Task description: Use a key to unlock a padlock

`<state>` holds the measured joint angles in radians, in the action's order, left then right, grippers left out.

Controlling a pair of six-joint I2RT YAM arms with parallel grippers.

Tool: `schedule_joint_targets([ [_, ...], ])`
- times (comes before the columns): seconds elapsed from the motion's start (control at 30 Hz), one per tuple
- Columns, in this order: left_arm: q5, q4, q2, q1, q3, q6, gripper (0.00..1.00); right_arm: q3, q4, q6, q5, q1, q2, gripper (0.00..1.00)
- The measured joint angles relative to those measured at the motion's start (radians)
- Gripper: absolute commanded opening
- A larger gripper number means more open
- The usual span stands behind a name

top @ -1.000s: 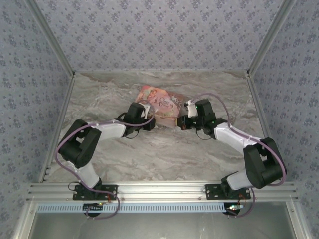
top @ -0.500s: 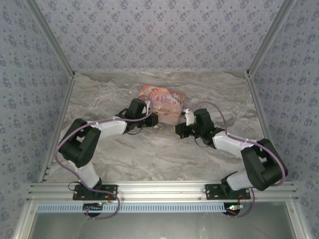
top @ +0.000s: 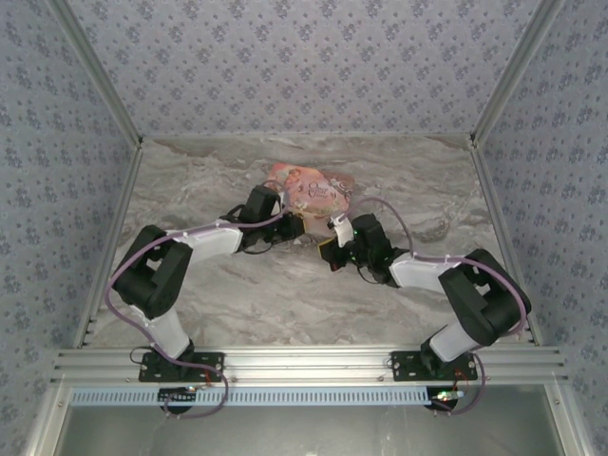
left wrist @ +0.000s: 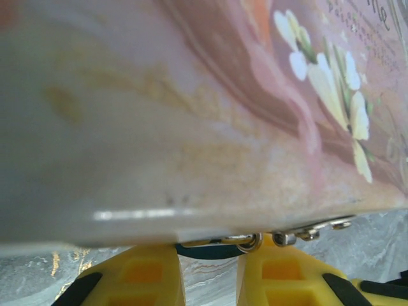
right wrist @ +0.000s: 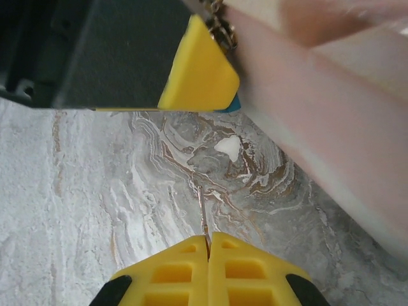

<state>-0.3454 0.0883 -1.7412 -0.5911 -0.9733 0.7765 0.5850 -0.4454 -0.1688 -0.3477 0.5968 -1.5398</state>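
The padlock (left wrist: 207, 251) is a small blue body with a silvery shackle, pinched between the yellow fingers of my left gripper (left wrist: 210, 256), which is shut on it. It hangs by a ring and short chain (left wrist: 310, 231) from the lower edge of the pink box (left wrist: 191, 115). From above, the left gripper (top: 288, 226) sits at the box's near left corner. My right gripper (right wrist: 208, 239) is shut on a thin metal key (right wrist: 203, 210) that points forward over the marble. The right gripper (top: 332, 253) is a short way right of the left one. A blue corner of the padlock (right wrist: 233, 104) shows ahead of the key.
The pink illustrated box (top: 313, 195) lies at the middle back of the marble table (top: 237, 294). Patterned walls close in the left, right and back sides. The left gripper's finger (right wrist: 197, 70) and black housing fill the space ahead of the key.
My right gripper has moved left and toward me with the key, closing on the left gripper. The left gripper and the pink box shifted slightly early on, then stayed still.
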Motion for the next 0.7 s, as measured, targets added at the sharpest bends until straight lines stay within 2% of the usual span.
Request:
schedule_joint_targets([
  [0.7, -0.019, -0.044, -0.001, 0.000, -0.010, 0.082, 0.14, 0.060, -0.066, 0.085, 0.094, 0.039, -0.131, 0.00],
])
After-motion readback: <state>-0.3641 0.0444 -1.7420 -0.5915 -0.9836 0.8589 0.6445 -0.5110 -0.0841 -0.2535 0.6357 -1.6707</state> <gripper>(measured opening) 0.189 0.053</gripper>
